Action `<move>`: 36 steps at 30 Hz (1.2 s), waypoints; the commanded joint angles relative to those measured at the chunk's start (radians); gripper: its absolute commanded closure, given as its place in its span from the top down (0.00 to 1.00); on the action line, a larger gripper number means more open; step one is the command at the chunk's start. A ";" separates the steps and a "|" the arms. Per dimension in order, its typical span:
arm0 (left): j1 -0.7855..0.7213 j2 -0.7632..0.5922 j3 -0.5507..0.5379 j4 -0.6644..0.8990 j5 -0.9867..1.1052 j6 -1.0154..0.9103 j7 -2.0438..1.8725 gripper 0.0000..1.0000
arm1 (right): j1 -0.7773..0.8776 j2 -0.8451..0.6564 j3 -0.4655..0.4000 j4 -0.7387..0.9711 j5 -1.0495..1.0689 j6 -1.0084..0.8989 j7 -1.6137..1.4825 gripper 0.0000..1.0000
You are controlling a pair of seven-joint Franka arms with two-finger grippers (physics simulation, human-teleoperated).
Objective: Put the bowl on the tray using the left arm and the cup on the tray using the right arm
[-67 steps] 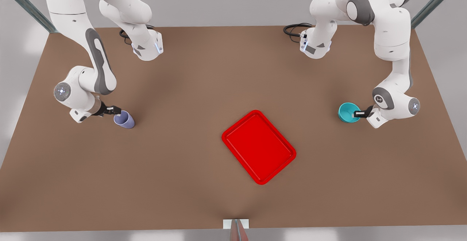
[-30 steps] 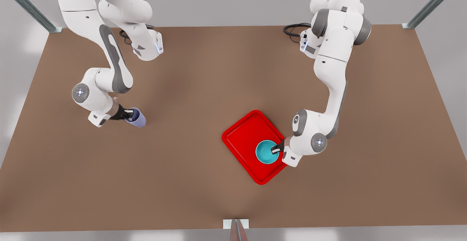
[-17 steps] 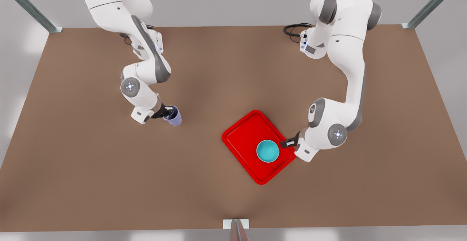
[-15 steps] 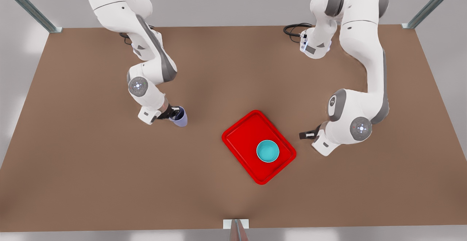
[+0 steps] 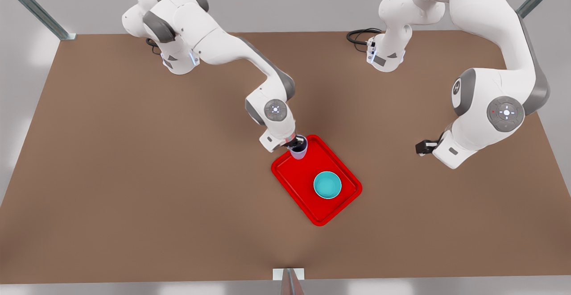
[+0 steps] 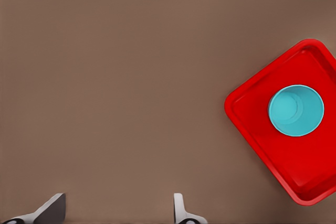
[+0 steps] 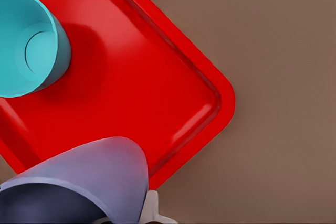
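- The bowl [image 5: 327, 185] sits upright on the tray [image 5: 294, 179], toward the front view's right half of it, with nothing touching it; the left wrist view shows it too [image 6: 296, 110], inside the tray's rim [image 6: 247, 129]
- The cup [image 5: 299, 149] hangs over the tray's far corner, mouth up, pinched at its rim by the right gripper [image 5: 295, 143]; whether its base touches the tray I cannot tell
- In the right wrist view the cup [image 7: 100, 174] is close to the camera over the tray's corner [image 7: 210, 114], with the bowl [image 7: 31, 43] apart from it, farther in on the tray
- The left gripper [image 5: 421, 147] is above the bare table [image 5: 134, 174], well to the front view's right of the tray; its fingers [image 6: 179, 211] stand spread with nothing between them
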 commanded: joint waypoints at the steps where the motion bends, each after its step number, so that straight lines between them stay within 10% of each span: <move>1: -0.002 0.001 0.000 0.000 0.009 0.000 0.000 1.00 | 0.000 0.006 -0.008 0.003 -0.005 0.003 0.003 0.21; 13: -0.011 0.005 0.000 -0.006 0.007 -0.034 -0.012 1.00 | 0.074 0.150 -0.094 0.144 0.002 0.009 0.015 0.25; 16: -0.011 0.002 0.000 -0.006 0.007 -0.035 -0.012 1.00 | 0.079 0.149 -0.094 0.140 -0.006 0.008 0.014 0.72; 19: -0.011 -0.001 0.000 -0.006 0.006 -0.035 -0.012 1.00 | 0.080 0.149 -0.094 0.140 0.006 0.008 0.014 0.94; 36: -0.013 -0.008 -0.005 -0.006 0.003 -0.052 -0.037 1.00 | 0.071 0.096 -0.095 0.100 -0.003 0.023 0.008 1.00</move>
